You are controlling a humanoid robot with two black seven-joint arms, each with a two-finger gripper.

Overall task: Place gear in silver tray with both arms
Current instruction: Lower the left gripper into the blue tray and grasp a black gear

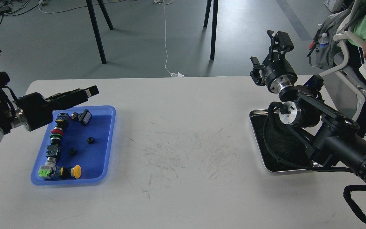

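Two small black gears (pixel 90 140) (pixel 72 151) lie on the bottom of a blue plastic tray (pixel 112 127) at the left of the white table. My left gripper (pixel 86 93) reaches in high from the left, above the tray's far left corner; it is seen side-on, so its jaws cannot be told apart. The silver tray (pixel 284 171) sits at the right, partly hidden by my right arm and its cable. My right gripper (pixel 268 49) is raised above the table's far edge, beyond the silver tray, open and empty.
Several push-button switches (pixel 56 133), red, green, yellow and black, line the blue tray's left side and front. A person and a chair with a backpack (pixel 329 41) stand at the far right. Black stand legs (pixel 95 28) rise beyond the table.
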